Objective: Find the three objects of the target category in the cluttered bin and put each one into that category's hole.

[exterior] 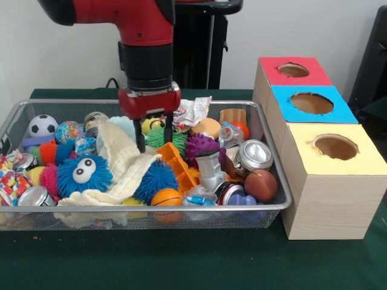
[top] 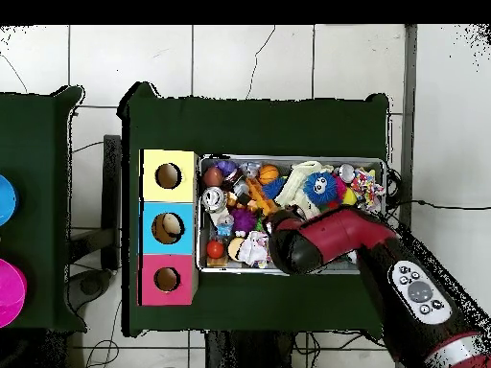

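- The gripper [exterior: 153, 138] hangs over the middle of the bin [exterior: 275, 181]. Its two dark fingers [exterior: 140, 140] point straight down, spread fully open, with nothing between them. The tips sit just above the cream cloth [exterior: 124, 163] and in front of a green spiky ball [exterior: 162, 138].
- The category is not named, so this is a guess. The balls seem one likely set: soccer ball [exterior: 42, 125] at upper left, basketball [exterior: 165, 198] at the front rim, brown ball [exterior: 260, 185] at lower right.
- These would be light but round and smooth, apt to roll or squirt out. I would close across the widest part, from straight above.
- The cans [exterior: 256, 154] are another possible set: light, stiff and slick. They are best gripped across the body, not the rim.
- The blue fuzzy ball [exterior: 84, 175] and its neighbours are soft and springy. A deep pinch would hold them.
- The cloth lies across several items and may drag along with a lift.
- The boxes stand at the right of the front view: red [exterior: 292, 71] at the back, then blue [exterior: 311, 104], with yellow [exterior: 335, 148] nearest the camera. Each has one hole on top.
- The overhead view shows the arm [top: 336, 240] covering part of the bin.
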### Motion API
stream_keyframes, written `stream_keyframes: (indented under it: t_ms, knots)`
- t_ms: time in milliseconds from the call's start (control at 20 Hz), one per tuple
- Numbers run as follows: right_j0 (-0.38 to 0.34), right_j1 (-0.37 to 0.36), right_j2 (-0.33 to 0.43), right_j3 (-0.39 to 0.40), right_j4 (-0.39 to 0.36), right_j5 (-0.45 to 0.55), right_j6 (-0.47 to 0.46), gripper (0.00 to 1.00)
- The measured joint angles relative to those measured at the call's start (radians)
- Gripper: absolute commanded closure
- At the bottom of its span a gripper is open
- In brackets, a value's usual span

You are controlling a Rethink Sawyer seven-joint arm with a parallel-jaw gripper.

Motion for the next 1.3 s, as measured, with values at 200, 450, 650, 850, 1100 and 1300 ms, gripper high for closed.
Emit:
stream_keyframes:
  t_ms: [200,450,650,850,1100,1300]
  knots:
    - [0.097,0.000,-0.061,0.000,-0.038,-0.043,0.008,0.00]
    - [0.319,0.013,-0.218,-0.012,-0.078,-0.189,0.062,0.00]
    - [0.516,0.042,-0.399,-0.044,-0.061,-0.311,0.161,0.00]
    - [0.577,0.041,-0.480,-0.050,-0.022,-0.337,0.204,0.00]
    - [0.568,0.028,-0.501,-0.050,0.039,-0.339,0.211,0.00]
    - [0.530,0.015,-0.494,-0.047,0.086,-0.339,0.211,0.00]
